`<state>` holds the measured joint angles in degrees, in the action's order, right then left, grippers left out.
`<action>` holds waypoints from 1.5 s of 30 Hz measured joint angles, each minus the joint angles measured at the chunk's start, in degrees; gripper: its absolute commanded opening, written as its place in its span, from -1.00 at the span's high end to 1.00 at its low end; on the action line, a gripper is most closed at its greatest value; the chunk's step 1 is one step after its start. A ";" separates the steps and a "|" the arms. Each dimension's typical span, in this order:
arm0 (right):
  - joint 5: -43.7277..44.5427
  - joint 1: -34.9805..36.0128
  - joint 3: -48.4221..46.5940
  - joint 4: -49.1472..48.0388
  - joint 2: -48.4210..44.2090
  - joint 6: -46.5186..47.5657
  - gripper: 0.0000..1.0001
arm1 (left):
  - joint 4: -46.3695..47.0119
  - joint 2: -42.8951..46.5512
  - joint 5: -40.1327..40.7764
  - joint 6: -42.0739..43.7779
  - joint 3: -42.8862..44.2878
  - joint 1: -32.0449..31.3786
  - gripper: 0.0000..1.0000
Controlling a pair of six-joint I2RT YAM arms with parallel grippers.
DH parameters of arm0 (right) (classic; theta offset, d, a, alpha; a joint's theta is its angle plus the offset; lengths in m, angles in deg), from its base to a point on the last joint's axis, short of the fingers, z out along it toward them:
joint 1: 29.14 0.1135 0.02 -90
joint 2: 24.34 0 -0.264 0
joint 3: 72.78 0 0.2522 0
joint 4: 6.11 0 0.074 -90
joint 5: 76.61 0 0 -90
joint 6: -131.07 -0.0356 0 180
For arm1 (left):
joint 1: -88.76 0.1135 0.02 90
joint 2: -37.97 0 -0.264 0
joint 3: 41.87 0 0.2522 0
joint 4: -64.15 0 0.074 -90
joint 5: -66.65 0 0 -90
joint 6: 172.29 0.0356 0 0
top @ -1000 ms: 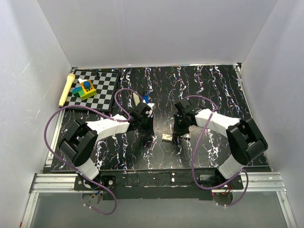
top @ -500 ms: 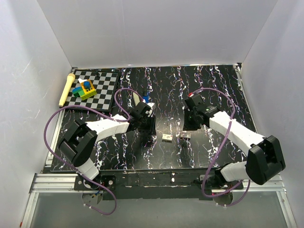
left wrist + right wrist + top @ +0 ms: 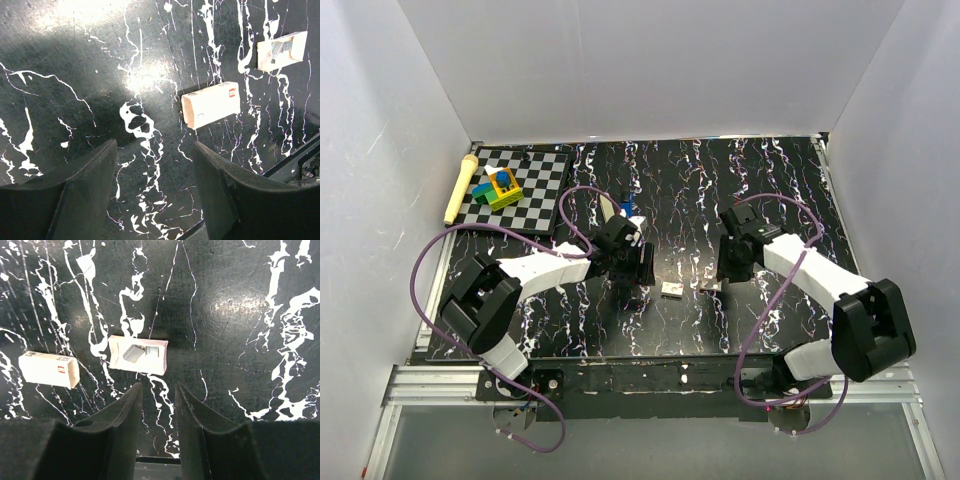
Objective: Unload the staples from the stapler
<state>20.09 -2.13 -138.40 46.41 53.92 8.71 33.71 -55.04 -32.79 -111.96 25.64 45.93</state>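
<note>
Here both empty claws, left gripper [image 3: 155, 150] gaping, right gripper [image 3: 158, 390] barely parted, hover; descending askew could tip the mid-frame small white cardboard staple tray [image 3: 138, 355].

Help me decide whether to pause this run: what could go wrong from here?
1. The open staple tray lies just ahead of the right claw, which is only narrowly open. A forward nudge could tip it and scatter the staples.
2. The stapler lies beyond the left claw, which is open and empty. Neither wrist view shows the stapler, so a reach for it may go wide.
</note>
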 measured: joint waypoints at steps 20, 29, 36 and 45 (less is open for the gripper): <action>1.49 -0.11 0.22 -3.41 8.94 -0.46 0.45 | 1.38 0.35 -0.02 -0.02 -0.90 -0.07 -0.25; 2.29 -0.70 0.22 -4.37 10.62 -0.39 0.69 | 1.75 0.35 -0.07 0.00 -0.90 -0.07 -0.25; 2.25 -0.74 0.20 -4.63 11.15 -0.35 0.97 | 1.77 0.35 -0.07 0.00 -0.90 -0.07 -0.25; 3.17 -0.74 0.20 -4.37 9.62 -0.28 0.97 | 1.77 0.33 -0.15 -0.39 -0.90 -0.04 -0.26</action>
<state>23.26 -2.88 -138.20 42.04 63.54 8.43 35.48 -54.71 -32.94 -112.35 24.75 45.89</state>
